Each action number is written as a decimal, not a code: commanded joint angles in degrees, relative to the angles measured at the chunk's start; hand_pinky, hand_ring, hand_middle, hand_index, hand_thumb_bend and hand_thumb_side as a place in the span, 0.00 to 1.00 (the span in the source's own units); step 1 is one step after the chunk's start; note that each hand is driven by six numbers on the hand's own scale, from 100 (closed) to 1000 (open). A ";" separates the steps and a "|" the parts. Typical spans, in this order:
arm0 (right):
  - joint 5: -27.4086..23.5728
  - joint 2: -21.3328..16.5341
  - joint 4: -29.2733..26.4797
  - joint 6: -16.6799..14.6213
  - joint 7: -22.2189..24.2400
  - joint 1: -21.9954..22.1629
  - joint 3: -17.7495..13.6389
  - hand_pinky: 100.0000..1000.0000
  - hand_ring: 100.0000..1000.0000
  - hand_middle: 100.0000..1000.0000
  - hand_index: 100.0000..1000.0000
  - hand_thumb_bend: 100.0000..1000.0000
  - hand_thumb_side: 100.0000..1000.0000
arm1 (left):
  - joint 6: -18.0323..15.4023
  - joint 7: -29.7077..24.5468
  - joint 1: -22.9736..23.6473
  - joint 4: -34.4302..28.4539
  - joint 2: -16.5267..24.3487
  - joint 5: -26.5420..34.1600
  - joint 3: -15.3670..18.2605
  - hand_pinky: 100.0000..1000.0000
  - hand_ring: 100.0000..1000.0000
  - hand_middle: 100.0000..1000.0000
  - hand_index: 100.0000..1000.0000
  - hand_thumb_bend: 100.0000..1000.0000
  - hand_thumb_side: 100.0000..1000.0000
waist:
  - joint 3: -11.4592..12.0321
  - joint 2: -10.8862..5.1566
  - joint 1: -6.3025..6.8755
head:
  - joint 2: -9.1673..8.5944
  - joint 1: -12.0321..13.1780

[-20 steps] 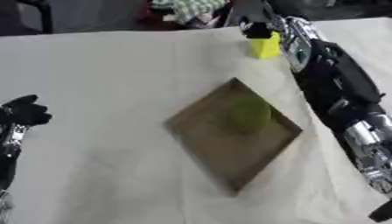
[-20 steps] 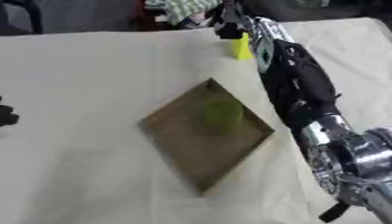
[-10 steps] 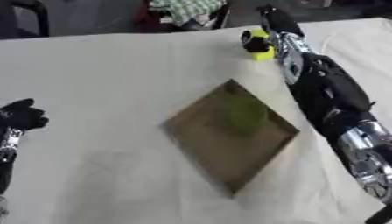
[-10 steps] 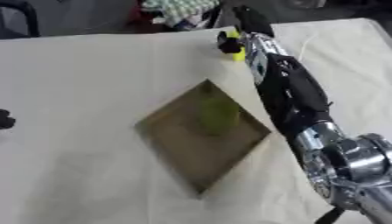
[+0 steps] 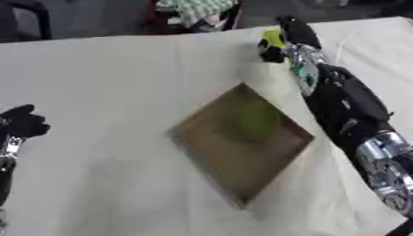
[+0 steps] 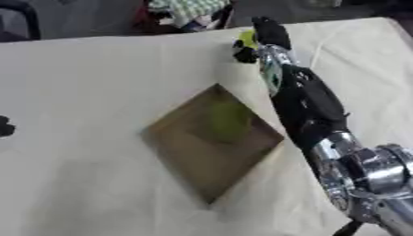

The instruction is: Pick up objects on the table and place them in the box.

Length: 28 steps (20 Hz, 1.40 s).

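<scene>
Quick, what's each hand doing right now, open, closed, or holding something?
Left hand: open, holding nothing, idle at the table's left edge.
Right hand: fingers closed around the yellow object at the table's far side.

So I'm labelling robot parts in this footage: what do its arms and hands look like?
Right arm: bulky black shell, silver metal joint near the elbow, silvery greenish wrist section. Right hand: black. Left hand: black, on a thin silver-and-black wrist at the left edge. No markings legible.
</scene>
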 commanded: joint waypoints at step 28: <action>3.72 -1.01 0.69 1.67 -1.99 -0.39 0.58 0.97 0.99 0.95 1.00 0.00 0.31 | -0.13 -0.33 -0.63 -0.86 0.59 0.29 -0.08 0.69 0.60 0.57 0.78 0.24 0.72 | 0.51 -0.81 -0.03 | -0.97 -0.85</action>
